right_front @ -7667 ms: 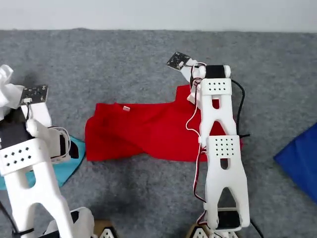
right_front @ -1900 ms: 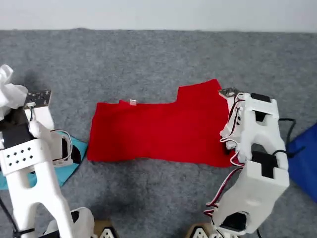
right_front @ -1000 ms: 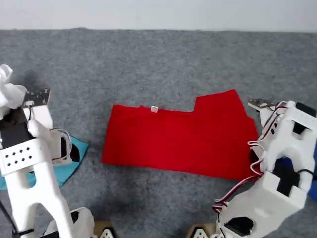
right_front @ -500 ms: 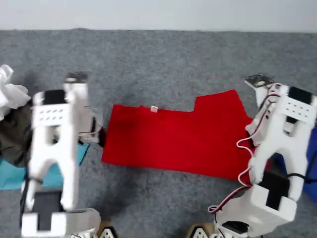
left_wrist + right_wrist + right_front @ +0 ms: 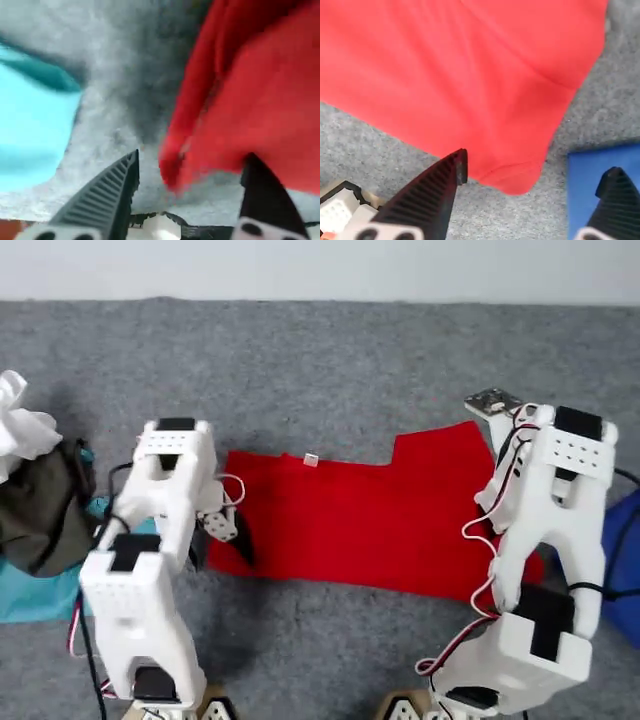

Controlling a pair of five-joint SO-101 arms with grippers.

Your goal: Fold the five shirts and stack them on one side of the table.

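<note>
Shirt: red shirt [image 5: 360,530] lay flat mid-table [image 5: 330,370], its long axis running 9 to 3 o'clock.
Left claw: left claw [image 5: 192,160] stood apart, straddling the near corner of the 9 o'clock end.
Right claw: right claw [image 5: 538,162], also apart, hung over the near corner of the 3 o'clock end.
Count: one teal shirt [image 5: 40,590], one dark shirt [image 5: 40,515] and one white cloth [image 5: 20,425] at 9 o'clock; one blue shirt [image 5: 625,550] at 3 o'clock.
</note>
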